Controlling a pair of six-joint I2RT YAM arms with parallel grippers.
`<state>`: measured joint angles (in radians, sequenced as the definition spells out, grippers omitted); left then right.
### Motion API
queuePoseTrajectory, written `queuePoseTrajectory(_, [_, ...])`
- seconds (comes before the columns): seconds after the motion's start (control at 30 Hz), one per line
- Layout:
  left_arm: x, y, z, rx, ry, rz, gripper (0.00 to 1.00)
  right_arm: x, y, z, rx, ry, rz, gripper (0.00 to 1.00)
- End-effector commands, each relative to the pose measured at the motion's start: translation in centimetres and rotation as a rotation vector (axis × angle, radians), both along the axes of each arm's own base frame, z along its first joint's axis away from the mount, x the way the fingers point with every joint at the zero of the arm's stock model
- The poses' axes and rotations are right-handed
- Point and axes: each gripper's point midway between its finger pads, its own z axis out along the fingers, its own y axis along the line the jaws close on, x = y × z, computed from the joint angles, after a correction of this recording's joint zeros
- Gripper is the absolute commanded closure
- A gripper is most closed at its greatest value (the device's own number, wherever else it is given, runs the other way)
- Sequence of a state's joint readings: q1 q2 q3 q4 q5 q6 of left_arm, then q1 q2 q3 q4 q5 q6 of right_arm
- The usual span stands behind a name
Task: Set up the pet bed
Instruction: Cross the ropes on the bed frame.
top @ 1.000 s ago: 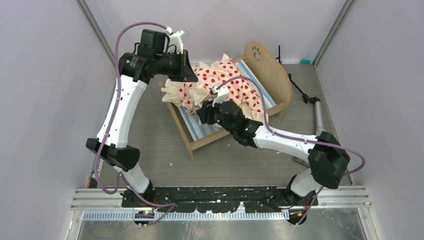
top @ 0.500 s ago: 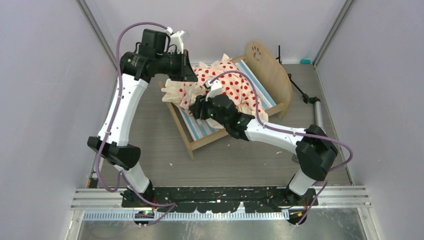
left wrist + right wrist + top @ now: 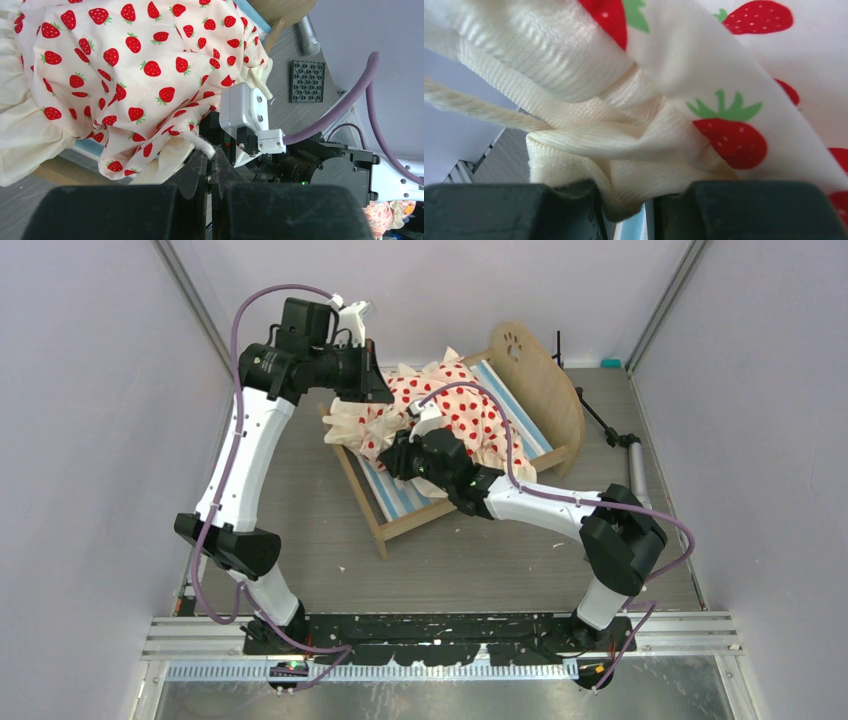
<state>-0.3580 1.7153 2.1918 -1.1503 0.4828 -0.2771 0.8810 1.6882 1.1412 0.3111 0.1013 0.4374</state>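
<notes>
Nearest the arm bases, the right gripper (image 3: 397, 454) reaches over the foot end of the pet bed (image 3: 378, 522), its jaws narrow with the cream ruffle of the strawberry-print bedding (image 3: 470, 418) pinched between them, probably to draw the bunched cloth flat over the striped mattress (image 3: 398, 496). Farther back, at the bed's far foot corner, the left gripper (image 3: 372, 390) has its jaws pressed tight on the bedding's white cord, anchoring that edge. The bed sits slantwise on the table (image 3: 300, 500), its paw-print end board (image 3: 545, 380) farthest away — bedding heaped, not yet spread
</notes>
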Motion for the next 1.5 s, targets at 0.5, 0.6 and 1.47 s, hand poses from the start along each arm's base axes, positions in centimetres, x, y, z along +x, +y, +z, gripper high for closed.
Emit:
queuePoseTrajectory(0.5, [-0.2,0.2,0.6,-0.03,-0.02,-0.018,1.0,-4.5,-3.5,5.4,0.032,-0.028,0.085,0.89])
queuePoseTrajectory(0.6, [-0.9,-0.3,0.3,-0.051,-0.003,-0.056,1.0,-5.4,-3.6,5.3,0.023,-0.011,0.121,0.89])
queuePoseTrajectory(1.47, [-2.2,0.0,-1.8,-0.04,0.036,-0.072,1.0,-7.5,-4.3,4.4,-0.017,0.053,0.183,0.91])
